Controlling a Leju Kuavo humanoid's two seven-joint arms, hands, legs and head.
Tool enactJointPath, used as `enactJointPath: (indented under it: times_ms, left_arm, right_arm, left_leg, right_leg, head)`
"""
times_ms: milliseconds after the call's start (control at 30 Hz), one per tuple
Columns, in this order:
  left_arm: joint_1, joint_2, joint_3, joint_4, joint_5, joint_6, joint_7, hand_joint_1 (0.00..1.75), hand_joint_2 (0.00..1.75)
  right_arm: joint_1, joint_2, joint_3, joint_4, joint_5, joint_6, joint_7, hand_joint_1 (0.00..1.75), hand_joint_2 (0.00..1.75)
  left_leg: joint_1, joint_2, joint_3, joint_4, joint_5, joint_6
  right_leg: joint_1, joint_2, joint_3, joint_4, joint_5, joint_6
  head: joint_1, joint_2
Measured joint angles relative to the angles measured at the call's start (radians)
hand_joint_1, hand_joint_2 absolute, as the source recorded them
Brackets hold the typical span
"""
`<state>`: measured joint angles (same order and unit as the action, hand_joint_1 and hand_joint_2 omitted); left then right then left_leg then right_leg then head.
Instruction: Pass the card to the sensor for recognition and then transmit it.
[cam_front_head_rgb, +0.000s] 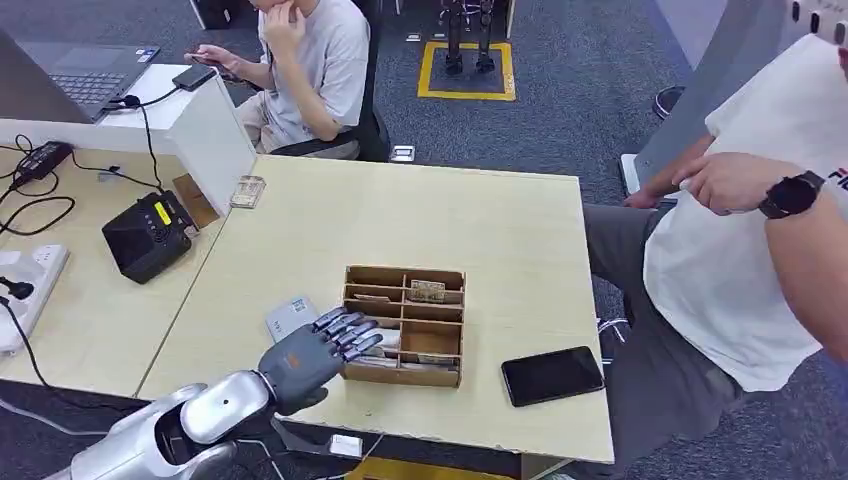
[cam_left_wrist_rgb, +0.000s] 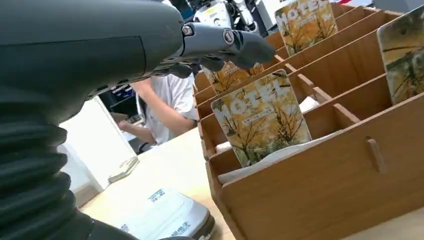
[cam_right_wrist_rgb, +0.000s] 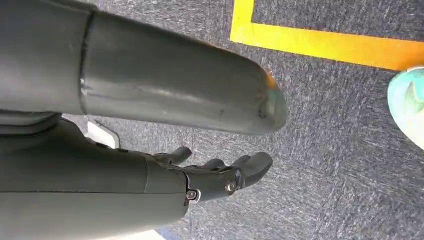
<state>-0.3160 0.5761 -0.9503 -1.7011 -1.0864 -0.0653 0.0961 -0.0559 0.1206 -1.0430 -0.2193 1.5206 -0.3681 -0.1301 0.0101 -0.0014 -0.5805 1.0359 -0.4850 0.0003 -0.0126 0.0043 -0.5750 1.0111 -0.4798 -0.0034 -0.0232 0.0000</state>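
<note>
Worktop (cam_front_head_rgb: 480, 240) pale wood grain. Divided box (cam_front_head_rgb: 404, 375) brown wood. Card (cam_left_wrist_rgb: 261, 117) yellow-orange autumn-tree print, pale "MOTEL" lettering. Left hand (cam_front_head_rgb: 312, 352) dark grey, fingers (cam_front_head_rgb: 350, 330) silvery. Phone (cam_front_head_rgb: 552, 376) black. Sensor (cam_front_head_rgb: 148, 236) black, yellow display. Floor (cam_right_wrist_rgb: 320, 90) grey carpet, yellow stripe.

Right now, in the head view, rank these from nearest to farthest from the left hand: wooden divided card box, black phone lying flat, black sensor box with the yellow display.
1. Wooden divided card box: under the left hand's fingers.
2. Black phone: beyond the box, near the table's front edge.
3. Black sensor box: on the other table, farther back.
</note>
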Motion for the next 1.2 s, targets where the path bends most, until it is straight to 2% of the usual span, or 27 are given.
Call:
enactJointPath:
  times_ms: [400,1167,1200]
  left_arm:
    - [0.006,-0.025,0.002,0.050,-0.012,0.000,0.003,0.00,1.75]
    - [0.007,-0.040,0.028,0.056,0.018,-0.001,-0.010,0.00,1.75]
    - [0.007,-0.040,0.028,0.056,0.018,-0.001,-0.010,0.10,1.75]
  right_arm:
    - [0.001,0.003,0.000,0.000,0.000,0.000,0.000,0.00,0.00]
    - [0.003,0.004,0.000,0.000,0.001,0.000,0.002,0.00,0.00]
    - [0.003,0.004,0.000,0.000,0.001,0.000,0.001,0.00,0.00]
  left_leg:
    - [0.000,0.000,0.000,0.000,0.000,0.000]
    - [0.000,0.000,0.000,0.000,0.000,0.000]
    - [0.000,0.000,0.000,0.000,0.000,0.000]
  right_leg:
    - [0.000,0.000,0.000,0.000,0.000,0.000]
    - [0.000,0.000,0.000,0.000,0.000,0.000]
    - [0.000,0.000,0.000,0.000,0.000,0.000]
  head:
    - [0.000,0.000]
    - [0.000,0.000]
    - [0.000,0.000]
